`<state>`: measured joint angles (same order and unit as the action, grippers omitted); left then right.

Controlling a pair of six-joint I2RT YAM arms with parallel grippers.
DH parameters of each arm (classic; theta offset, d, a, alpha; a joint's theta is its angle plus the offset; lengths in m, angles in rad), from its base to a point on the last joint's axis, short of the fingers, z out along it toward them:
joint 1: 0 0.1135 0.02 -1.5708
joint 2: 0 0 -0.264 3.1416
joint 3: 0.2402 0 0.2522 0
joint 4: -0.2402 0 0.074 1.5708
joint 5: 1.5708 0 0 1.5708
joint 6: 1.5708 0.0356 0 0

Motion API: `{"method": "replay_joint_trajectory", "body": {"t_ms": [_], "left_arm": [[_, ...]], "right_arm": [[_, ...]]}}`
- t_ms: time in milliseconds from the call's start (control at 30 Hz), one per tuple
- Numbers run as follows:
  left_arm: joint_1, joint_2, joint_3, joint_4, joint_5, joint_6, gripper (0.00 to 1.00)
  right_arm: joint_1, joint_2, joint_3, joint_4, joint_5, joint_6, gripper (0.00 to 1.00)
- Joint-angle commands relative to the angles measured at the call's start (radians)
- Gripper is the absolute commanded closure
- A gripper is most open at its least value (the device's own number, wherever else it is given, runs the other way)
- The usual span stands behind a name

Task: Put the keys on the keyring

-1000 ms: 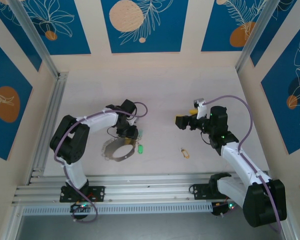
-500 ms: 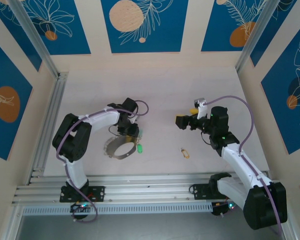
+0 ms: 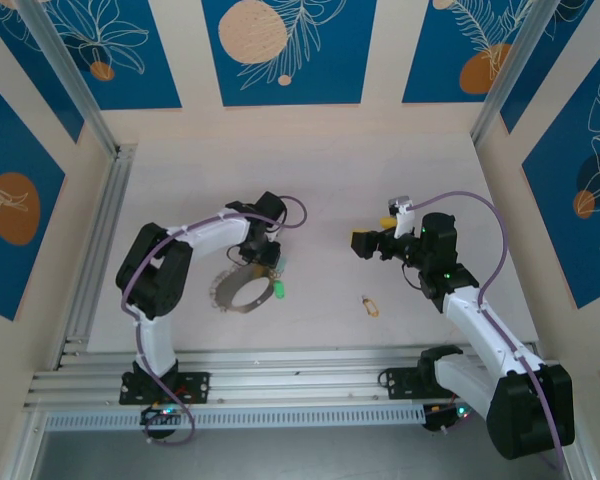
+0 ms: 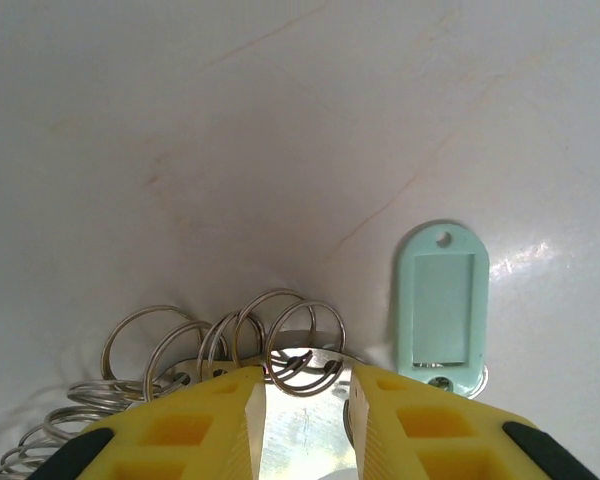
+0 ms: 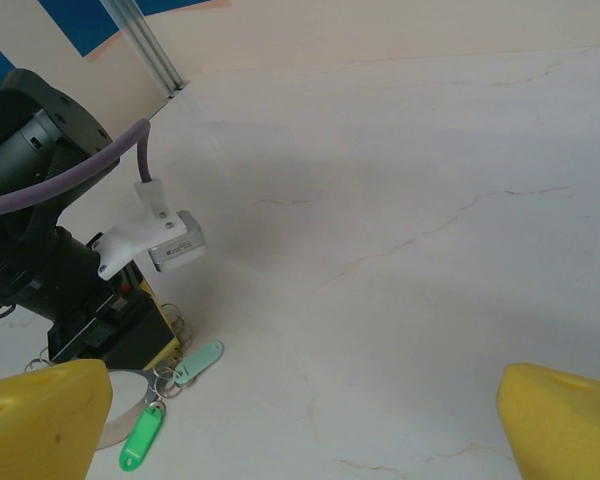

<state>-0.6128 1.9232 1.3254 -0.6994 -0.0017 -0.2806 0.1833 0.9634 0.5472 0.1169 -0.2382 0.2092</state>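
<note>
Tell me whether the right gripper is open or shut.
Open. In its wrist view the right gripper has its yellow fingers at opposite bottom corners, with bare table between them and nothing held.

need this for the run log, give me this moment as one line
left gripper: closed on keyring | right gripper: open, empty | key: loose on table, not yet on keyring

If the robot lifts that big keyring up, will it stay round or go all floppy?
Probably it stays round: the keyring looks like a stiff band. Its little wire rings and mint tag look loosely attached, so they would likely swing and jingle.
</note>
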Motion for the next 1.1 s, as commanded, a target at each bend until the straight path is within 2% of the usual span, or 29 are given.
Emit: {"method": "replay_joint_trajectory", "body": {"t_ms": [0, 267, 433, 567, 1067], "left_arm": [[-0.006, 0.032, 0.028, -0.03, -0.011, 0.011, 0.71], [-0.008, 0.06, 0.06, -0.028, 0.009, 0.017, 0.74], [-0.013, 0.026, 0.067, -0.041, 0.018, 0.033, 0.79], [-0.013, 0.022, 0.09, -0.059, 0.047, 0.044, 0.79], [0.004, 0.078, 0.129, -0.08, 0.009, 0.084, 0.72]], "right_arm": [[0.005, 0.001, -0.012, 0.025, 0.002, -0.017, 0.01], [0.004, 0.008, -0.015, 0.029, 0.005, -0.016, 0.01], [0.003, 0.022, -0.014, 0.027, 0.011, -0.013, 0.01], [0.004, 0.024, -0.017, 0.025, 0.014, -0.01, 0.01], [-0.001, 0.01, -0.023, 0.02, 0.016, -0.011, 0.01]]}}
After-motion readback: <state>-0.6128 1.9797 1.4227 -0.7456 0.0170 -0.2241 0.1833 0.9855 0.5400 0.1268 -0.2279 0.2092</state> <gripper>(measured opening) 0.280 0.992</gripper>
